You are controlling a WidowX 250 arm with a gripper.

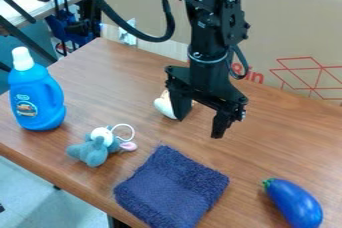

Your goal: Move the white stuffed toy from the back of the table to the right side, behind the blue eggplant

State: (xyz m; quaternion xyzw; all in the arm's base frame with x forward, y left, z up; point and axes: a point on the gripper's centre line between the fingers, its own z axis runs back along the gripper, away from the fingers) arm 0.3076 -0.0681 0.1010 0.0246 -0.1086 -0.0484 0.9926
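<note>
Hand (199, 123) hanging over the middle of the bench (267, 137), fingers pointing down and standing wide apart — open, a gap showing between them. White thing (163, 106) lying just beside the hand on the view's left, partly hiding behind the nearer finger on that side; whether they are touching, cannot tell.

Bench's far edge running behind the hand, cardboard (280, 37) standing along it. Near edge slanting down from the view's left, the cloth (170, 187) lying close to it, below the hand in view. Wood surface stretching from the hand to the eggplant (294, 204) at lower right — room there for sideways movement. Toward the left, wood also showing between the white thing and the plush toy (97, 147), which is lying near the cloth. Bottle (37, 97) standing upright farther left, near the bench's edge.
</note>
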